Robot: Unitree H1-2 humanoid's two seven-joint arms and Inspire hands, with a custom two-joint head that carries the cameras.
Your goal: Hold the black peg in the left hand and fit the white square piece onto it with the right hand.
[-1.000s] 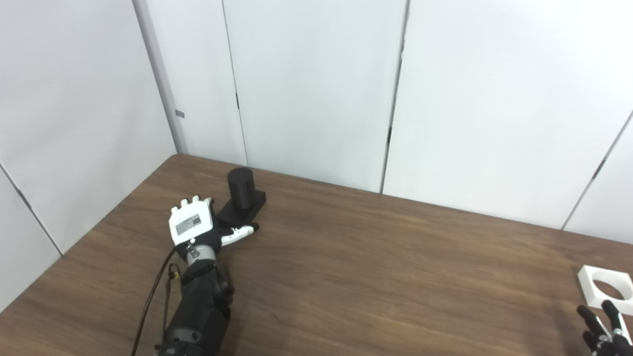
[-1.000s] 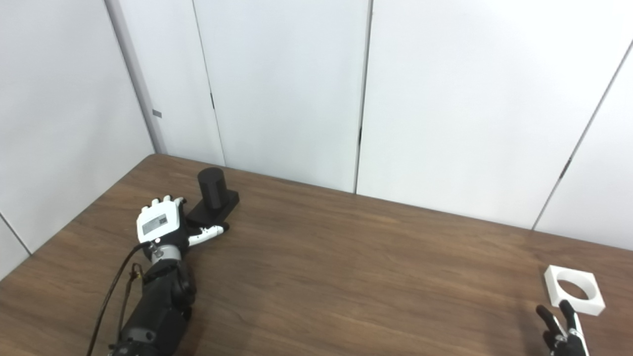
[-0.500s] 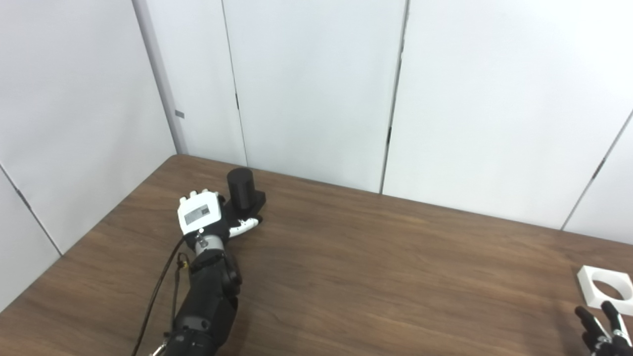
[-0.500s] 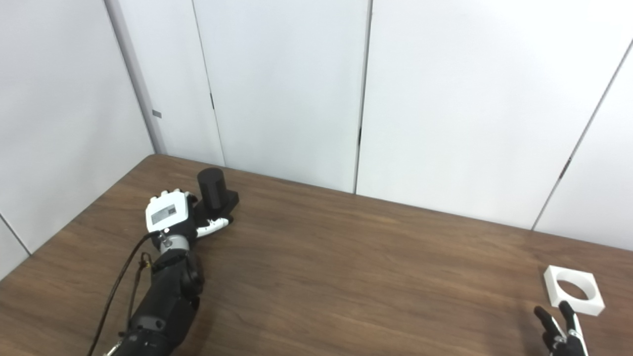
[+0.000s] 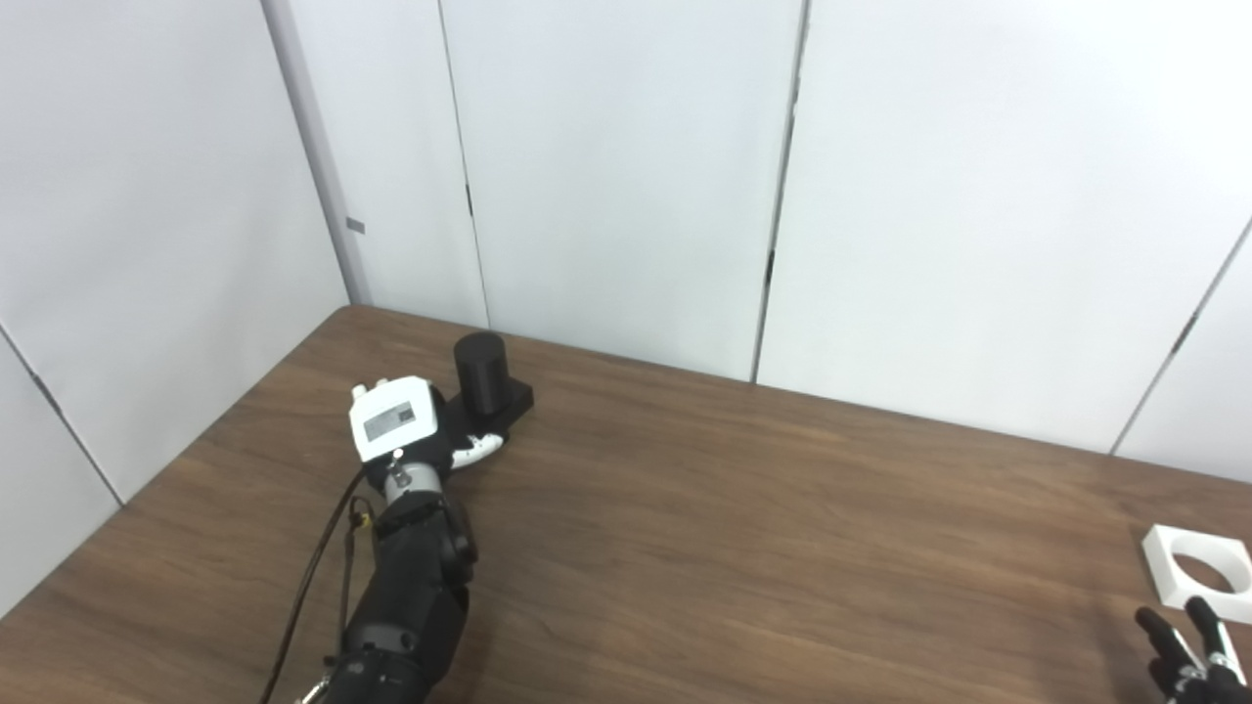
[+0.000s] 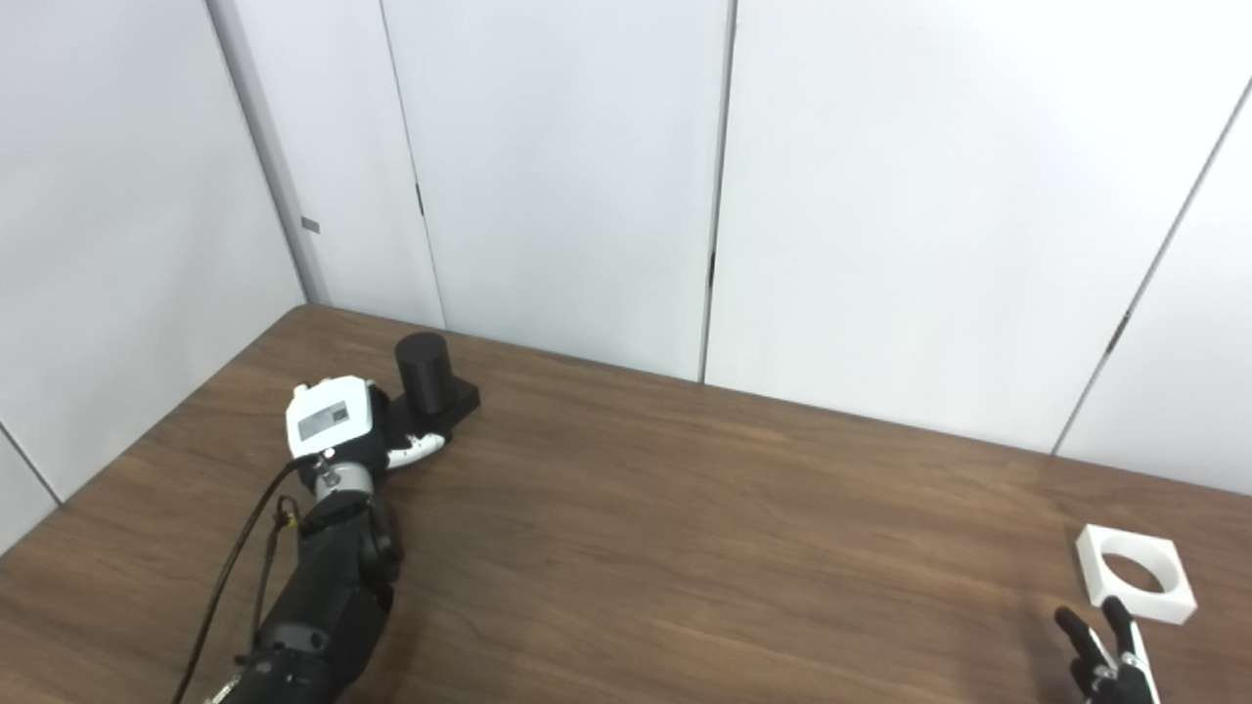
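Observation:
The black peg [image 5: 481,367] is a short upright cylinder on a flat black base, standing at the far left of the table. My left hand [image 5: 396,420] is at the near-left side of that base, thumb along its front edge, fingers curled out of sight behind the white hand back, not yet closed on the base. The white square piece [image 5: 1201,573], with a round hole, lies flat at the far right. My right hand [image 5: 1188,655] shows only its fingertips at the bottom right corner, spread and empty, just short of the piece.
The brown wooden table [image 5: 734,528] ends at white wall panels [image 5: 626,176] behind and to the left. A black cable [image 5: 303,596] hangs along my left forearm.
My left hand has moved forward onto the peg's base and its fingers have curled in. The peg has shifted slightly to the right. My right hand has stayed where it was.

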